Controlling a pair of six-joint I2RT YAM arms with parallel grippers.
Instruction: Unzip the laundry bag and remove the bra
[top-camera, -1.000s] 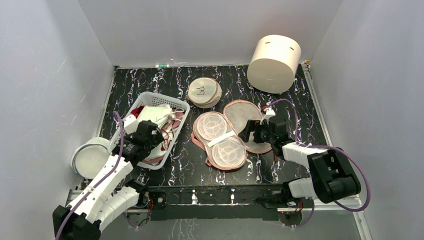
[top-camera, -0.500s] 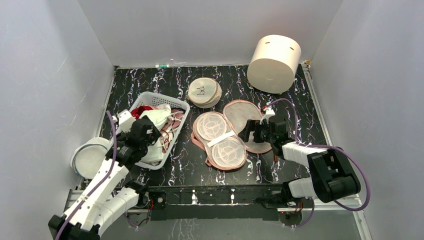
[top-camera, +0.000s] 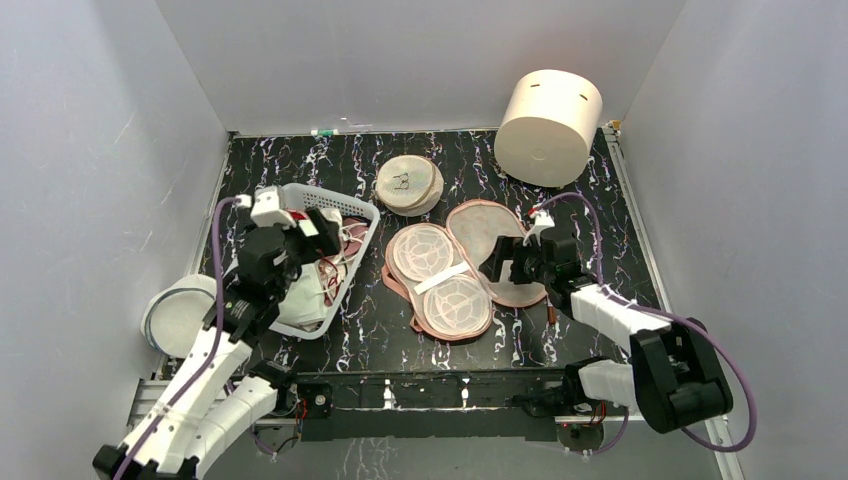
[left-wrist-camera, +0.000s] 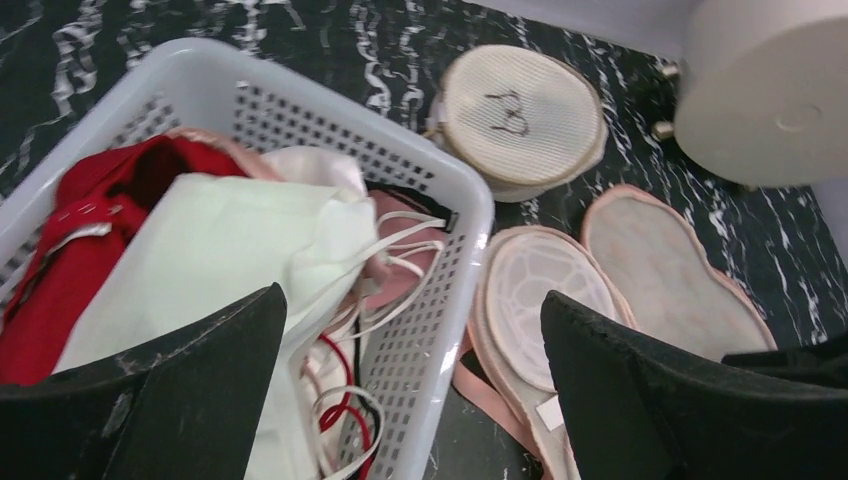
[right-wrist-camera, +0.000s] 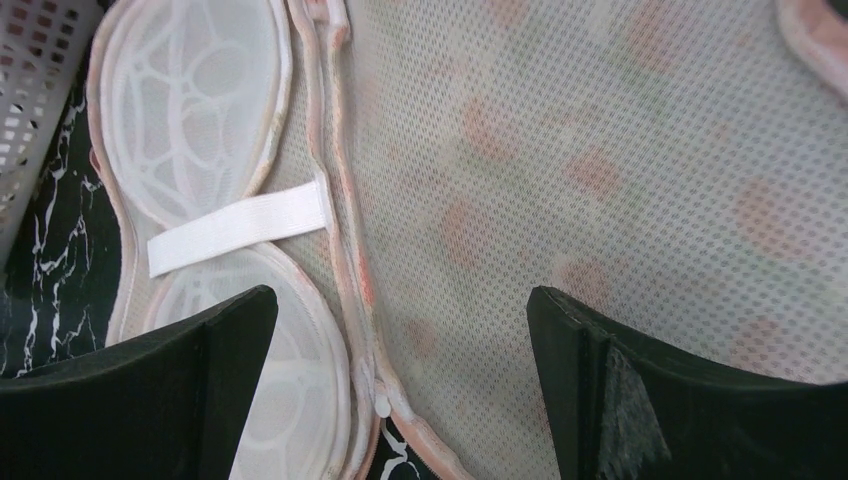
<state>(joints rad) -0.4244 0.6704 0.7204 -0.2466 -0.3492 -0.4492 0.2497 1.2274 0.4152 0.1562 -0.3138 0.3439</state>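
Observation:
The laundry bag (top-camera: 455, 268) lies unzipped and spread flat at the table's middle. One half shows white moulded cups (right-wrist-camera: 190, 100), the other pale mesh lining (right-wrist-camera: 600, 150); its pink zip pull (right-wrist-camera: 383, 400) lies at the hinge. The bra (left-wrist-camera: 230, 240), off-white and faintly mint, lies in the white basket (top-camera: 352, 207) on other clothes; it also shows in the top view (top-camera: 300, 298). My left gripper (top-camera: 312, 228) hovers open and empty over the basket's right rim (left-wrist-camera: 412, 300). My right gripper (top-camera: 503, 263) is open and empty just above the bag's lining (right-wrist-camera: 402, 295).
A red garment (left-wrist-camera: 90, 200) and pink clothes with red straps (left-wrist-camera: 340, 390) share the basket. A round cream mesh disc (top-camera: 408, 184) lies behind the bag. A big cream cylinder (top-camera: 548, 113) stands at the back right. A white round tub (top-camera: 178, 318) sits at the left edge.
My left gripper has risen out of the basket and swung toward the far side; the bra stays in the basket. My right gripper has barely shifted over the bag.

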